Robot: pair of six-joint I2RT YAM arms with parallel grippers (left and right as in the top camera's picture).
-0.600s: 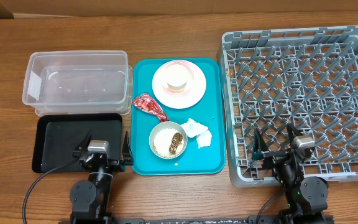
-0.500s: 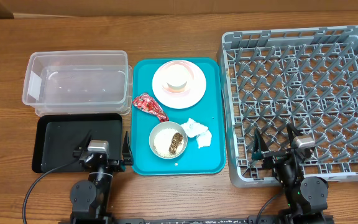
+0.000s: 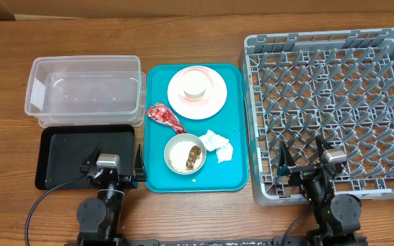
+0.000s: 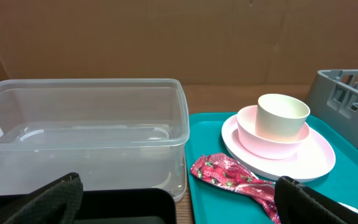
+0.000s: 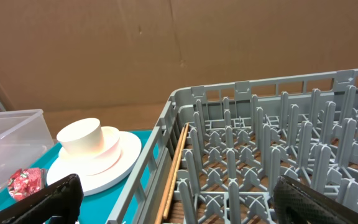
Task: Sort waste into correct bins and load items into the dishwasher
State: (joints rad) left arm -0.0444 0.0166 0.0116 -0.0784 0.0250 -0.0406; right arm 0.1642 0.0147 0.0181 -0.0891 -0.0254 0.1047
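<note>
On the bench (image 3: 197, 27) not everything is sorted yet: wrapper (image 3: 165, 117), napkin (image 3: 217, 145), bowl (image 3: 185, 154), plates (image 3: 212, 102) and cup (image 3: 196, 85) sit on the teal tray (image 3: 237, 130), while tub (image 3: 84, 92) and black tray (image 3: 63, 147) hold nothing, rack (image 3: 334, 102) holds two wooden chopsticks, and left claw (image 3: 115, 162) and right claw (image 3: 301, 160) are spread wide, empty.

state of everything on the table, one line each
clear rectangular plastic tub, upright, empty
shallow black rectangular tray, empty
grey plastic dish rack, holds two wooden chopsticks
small white cup, upright in pink bowl on white plate
crumpled red shiny wrapper, lying on teal tray
crumpled white paper napkin, same tray
white bowl, holds rice-like grains and brown scrap
left gripper, jaws open, empty
right gripper, jaws open, empty
</note>
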